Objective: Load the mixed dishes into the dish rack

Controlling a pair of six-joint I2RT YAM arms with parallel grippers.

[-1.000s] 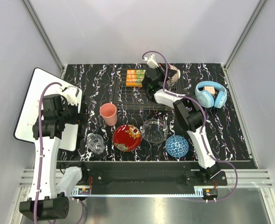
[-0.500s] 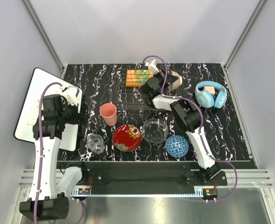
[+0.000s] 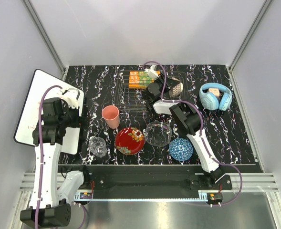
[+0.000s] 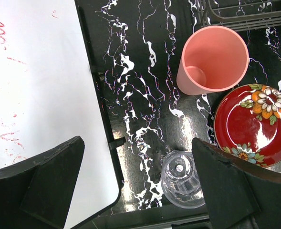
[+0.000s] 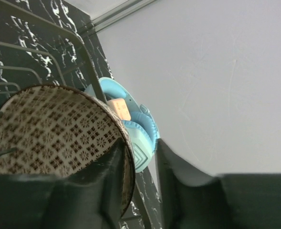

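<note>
The small beige patterned bowl (image 3: 176, 89) stands tilted on its edge in the right part of the wire dish rack (image 3: 130, 98). My right gripper (image 3: 168, 90) is at its rim. In the right wrist view the bowl (image 5: 54, 129) has one finger inside it, and the gripper (image 5: 140, 145) shows a gap between rim and outer finger. My left gripper (image 3: 82, 119) is open and empty above the table. The pink cup (image 3: 110, 116), clear glass cup (image 3: 97, 146), red floral bowl (image 3: 129, 140), clear bowl (image 3: 158, 133) and blue patterned bowl (image 3: 180, 149) sit on the table in front of the rack.
An orange-green box (image 3: 139, 78) lies at the back of the rack. Light-blue headphones (image 3: 215, 96) lie right of the rack. A flat white board (image 3: 35, 105) lies at the left edge, under my left arm. Grey walls enclose the table.
My right gripper has brought the beige bowl nearer and lower into the rack, and the bowl now stands more on edge. The left arm has barely moved.
</note>
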